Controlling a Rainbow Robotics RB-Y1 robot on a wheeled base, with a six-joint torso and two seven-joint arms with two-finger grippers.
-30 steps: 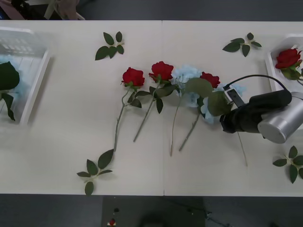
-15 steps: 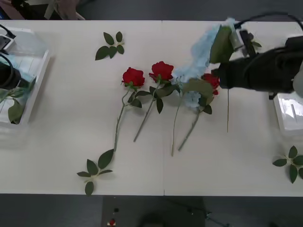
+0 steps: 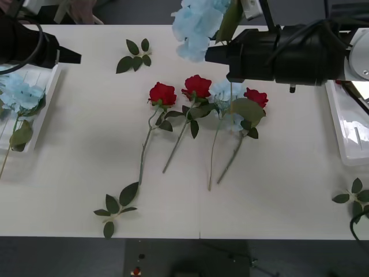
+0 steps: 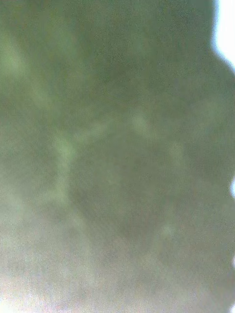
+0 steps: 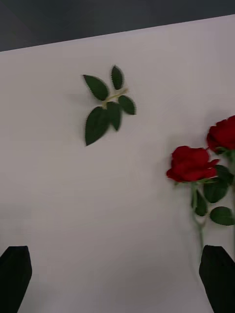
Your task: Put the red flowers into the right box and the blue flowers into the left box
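My right gripper (image 3: 214,56) hangs high over the table's far middle, shut on a blue flower (image 3: 196,24); one of its green leaves (image 4: 107,161) covers the right wrist view. Three red flowers (image 3: 162,93) (image 3: 197,86) (image 3: 256,97) lie in a row mid-table, with another blue flower (image 3: 229,118) among their leaves. More blue flowers (image 3: 17,92) lie in the left box (image 3: 51,86). My left gripper (image 5: 115,279) is open and empty, up by the left box's far corner (image 3: 72,56), looking at a red flower (image 5: 192,164).
The right box (image 3: 346,138) stands at the table's right edge, partly behind my right arm. Loose leaf sprigs lie at the back (image 3: 134,56), the front left (image 3: 115,205) and the front right (image 3: 353,199). The table's near edge runs along the front.
My right arm lifted the blue flower off the table's right side and carried it up and to the left. My left arm rose out of the left box, leaving a blue flower there.
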